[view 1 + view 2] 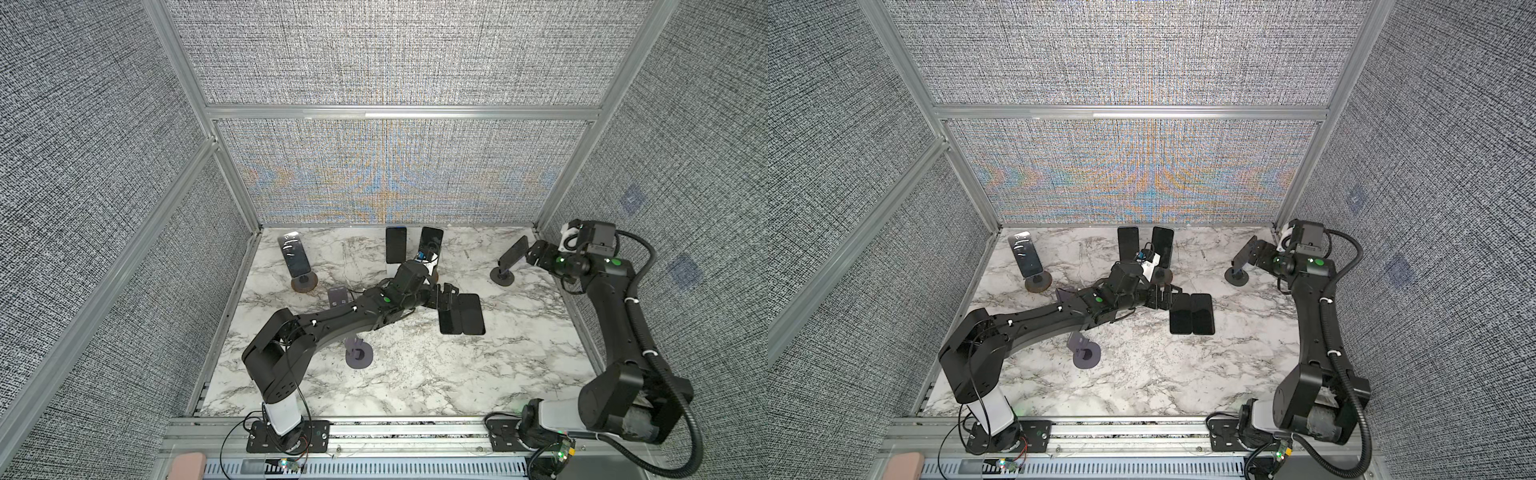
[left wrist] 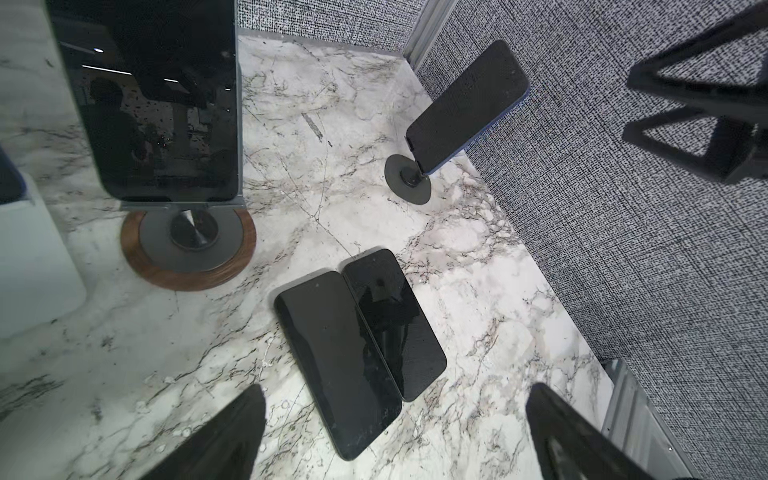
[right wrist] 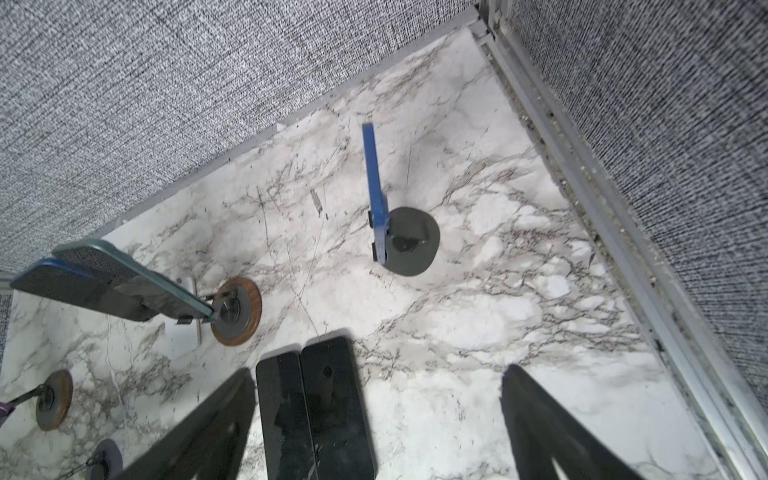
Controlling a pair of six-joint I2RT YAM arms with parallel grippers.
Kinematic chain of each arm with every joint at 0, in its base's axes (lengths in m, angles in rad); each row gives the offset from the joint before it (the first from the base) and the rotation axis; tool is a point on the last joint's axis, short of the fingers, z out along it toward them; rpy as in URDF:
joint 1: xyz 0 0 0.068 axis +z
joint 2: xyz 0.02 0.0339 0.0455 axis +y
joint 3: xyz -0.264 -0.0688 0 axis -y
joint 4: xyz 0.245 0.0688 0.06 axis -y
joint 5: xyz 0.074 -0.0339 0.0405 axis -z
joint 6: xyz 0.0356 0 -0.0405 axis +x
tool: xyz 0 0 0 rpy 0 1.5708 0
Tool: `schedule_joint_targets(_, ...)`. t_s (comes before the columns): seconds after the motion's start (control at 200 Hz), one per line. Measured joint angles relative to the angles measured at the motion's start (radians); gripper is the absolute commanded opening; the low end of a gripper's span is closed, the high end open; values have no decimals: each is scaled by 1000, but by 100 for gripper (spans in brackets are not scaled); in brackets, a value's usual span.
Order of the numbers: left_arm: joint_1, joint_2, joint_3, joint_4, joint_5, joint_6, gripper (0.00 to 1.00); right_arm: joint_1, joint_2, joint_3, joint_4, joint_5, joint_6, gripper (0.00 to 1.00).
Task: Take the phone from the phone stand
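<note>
**Right gripper (image 1: 535, 250) open beside the blue-edged phone (image 1: 513, 252) on the black disc stand (image 1: 502, 277)**

The phone leans on the stand, its long axis rising from the stand's base toward the right gripper, whose fingers (image 3: 199, 432) are spread with nothing between them (its wrist view sees the phone edge-on, just ahead). The left gripper (image 2: 397, 390), also spread, hovers well away from that stand over two flat phones (image 2: 332, 353), so the right arm looks better placed.
</note>
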Motion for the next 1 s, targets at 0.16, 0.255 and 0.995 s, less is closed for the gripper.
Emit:
schedule_joint_targets(0.16, 0, -15, -21, -8, 6, 7, 99, -13, 121, 105, -19, -50, -22, 92)
schedule_joint_targets(0.255, 0, -19, -29, -12, 6, 10, 99, -5, 174, 136, -15, -56, -33, 92)
schedule_joint_targets(0.995, 0, 43, -13, 8, 57, -6, 99, 35, 318, 132, 109, -23, -58, 48)
